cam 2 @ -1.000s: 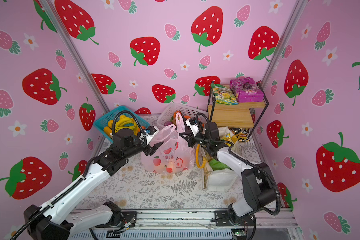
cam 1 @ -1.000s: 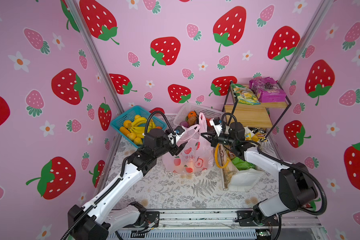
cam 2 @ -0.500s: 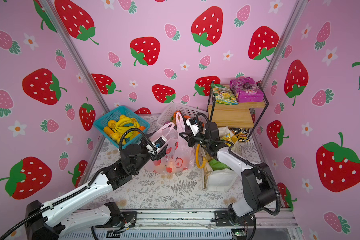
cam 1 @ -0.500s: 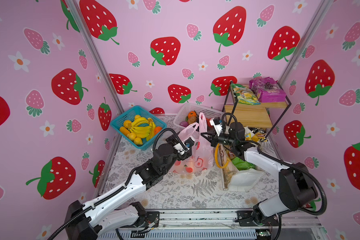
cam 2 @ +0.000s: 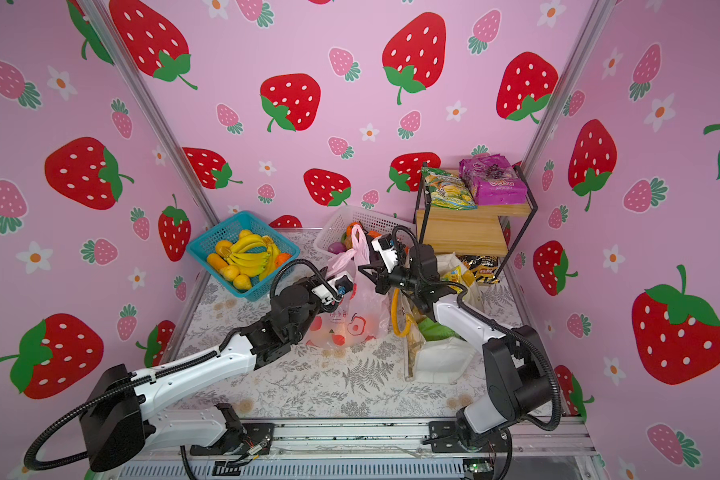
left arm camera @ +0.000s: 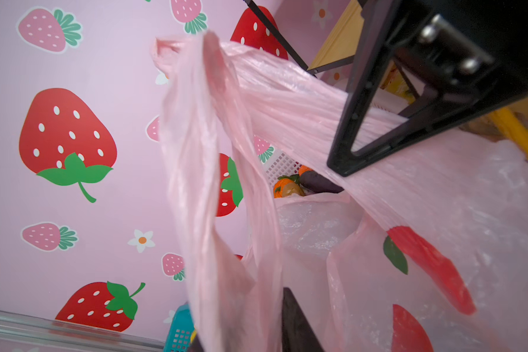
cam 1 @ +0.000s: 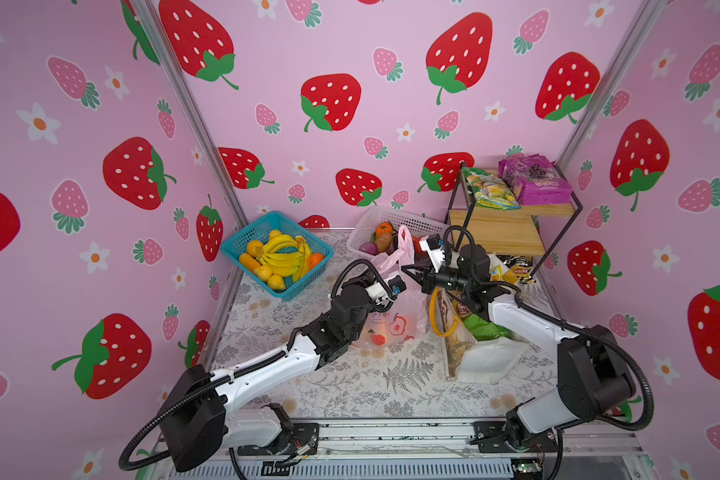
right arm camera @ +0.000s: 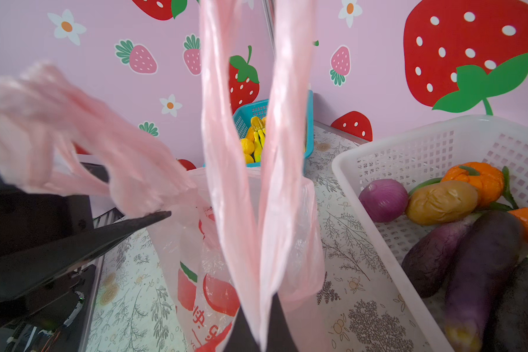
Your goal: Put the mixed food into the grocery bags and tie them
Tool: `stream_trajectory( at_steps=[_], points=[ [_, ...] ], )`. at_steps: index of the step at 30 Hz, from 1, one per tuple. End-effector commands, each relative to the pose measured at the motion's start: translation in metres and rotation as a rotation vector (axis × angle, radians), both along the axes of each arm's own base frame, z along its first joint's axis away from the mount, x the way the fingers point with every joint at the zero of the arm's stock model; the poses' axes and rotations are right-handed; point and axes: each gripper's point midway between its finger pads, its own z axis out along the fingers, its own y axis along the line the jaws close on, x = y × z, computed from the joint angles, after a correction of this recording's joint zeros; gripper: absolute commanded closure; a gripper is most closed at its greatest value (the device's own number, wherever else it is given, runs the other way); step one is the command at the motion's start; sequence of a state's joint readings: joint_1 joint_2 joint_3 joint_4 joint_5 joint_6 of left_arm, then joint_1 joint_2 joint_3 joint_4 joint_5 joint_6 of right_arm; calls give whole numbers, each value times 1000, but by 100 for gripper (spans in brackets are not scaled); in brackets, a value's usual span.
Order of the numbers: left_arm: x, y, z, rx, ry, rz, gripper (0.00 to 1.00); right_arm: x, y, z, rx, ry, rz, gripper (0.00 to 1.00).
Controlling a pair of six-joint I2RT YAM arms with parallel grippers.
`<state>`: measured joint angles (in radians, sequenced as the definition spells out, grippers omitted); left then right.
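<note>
The pink carrier bag (cam 1: 395,324) (cam 2: 358,320) stands mid-table with fruit pictures printed on it. My left gripper (cam 1: 395,277) (left arm camera: 247,332) is at the bag's left side, closing on one loop handle (left arm camera: 226,213) that runs up between its fingers (left arm camera: 296,320). Opposite it my right gripper (cam 1: 408,269) (right arm camera: 264,314) is shut on the other handle (right arm camera: 256,152), which is held upright. The white tote (cam 1: 491,365) with a yellow handle (cam 1: 437,316) lies right of the bag. A bright green packet (cam 1: 483,328) and a yellow packet (cam 1: 495,272) show at its mouth.
A blue basket (cam 1: 242,249) of bananas and oranges stands at the back left. Behind the bag is a white basket (cam 1: 416,220) of toy vegetables. At the back right a wire shelf (cam 1: 499,232) carries a purple packet (cam 1: 533,178) and a green-yellow one (cam 1: 489,191).
My left arm has dropped lower and its gripper has moved right, to the bag's left handle, where its jaws have closed in. The right arm has stayed still with its handle.
</note>
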<state>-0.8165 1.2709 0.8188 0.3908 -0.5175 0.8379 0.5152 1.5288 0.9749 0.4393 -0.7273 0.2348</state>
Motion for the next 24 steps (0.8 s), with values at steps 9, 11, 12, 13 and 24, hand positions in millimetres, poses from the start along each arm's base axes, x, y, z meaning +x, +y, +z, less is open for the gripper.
stream_trajectory(
  at_steps=[9, 11, 12, 13, 24],
  points=[
    [-10, 5, 1, -148, 264, -237, 100, -4, 0, 6, -27, -82, 48, 96],
    [-13, 5, -1, -171, 365, -284, 100, -6, 1, 4, -56, -109, 73, 96],
    [-13, 7, -3, -174, 422, -299, 100, -7, 1, 4, -66, -124, 88, 96],
    [-17, 4, -6, -174, 482, -337, 100, -8, 2, 3, -76, -134, 98, 95],
    [-29, -9, -14, -91, 755, -476, 100, 9, -1, 1, -103, -118, 35, 95]
  ],
)
